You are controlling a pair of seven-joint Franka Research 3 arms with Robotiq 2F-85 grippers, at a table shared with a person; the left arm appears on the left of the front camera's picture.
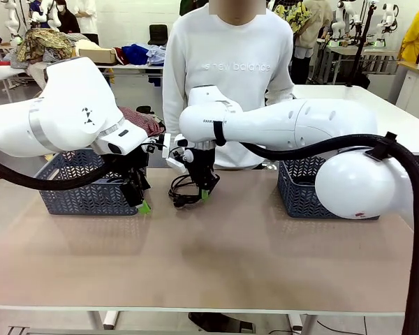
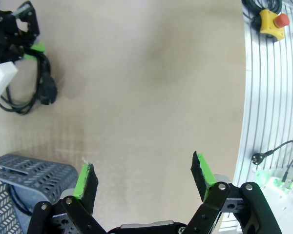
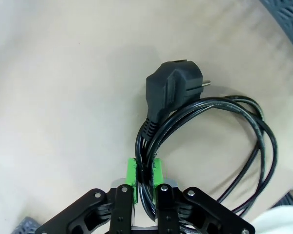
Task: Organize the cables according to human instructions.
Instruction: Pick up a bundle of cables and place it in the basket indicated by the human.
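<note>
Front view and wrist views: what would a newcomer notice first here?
The right gripper, reaching across the table's middle, is shut on a coiled black cable with a big plug. The left gripper hangs open beside the left basket. A person in a white sweatshirt stands at the far side.

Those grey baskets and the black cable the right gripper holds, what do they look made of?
The baskets look like moulded plastic: blue-grey, matte, with a regular openwork pattern in the walls. The cable, pinched in the shut right gripper, seems sheathed in rubber or soft plastic: smooth, black, slightly shiny, bending in loose loops. Its plug looks like harder moulded plastic with a metal pin, though that is a guess from its look.
</note>
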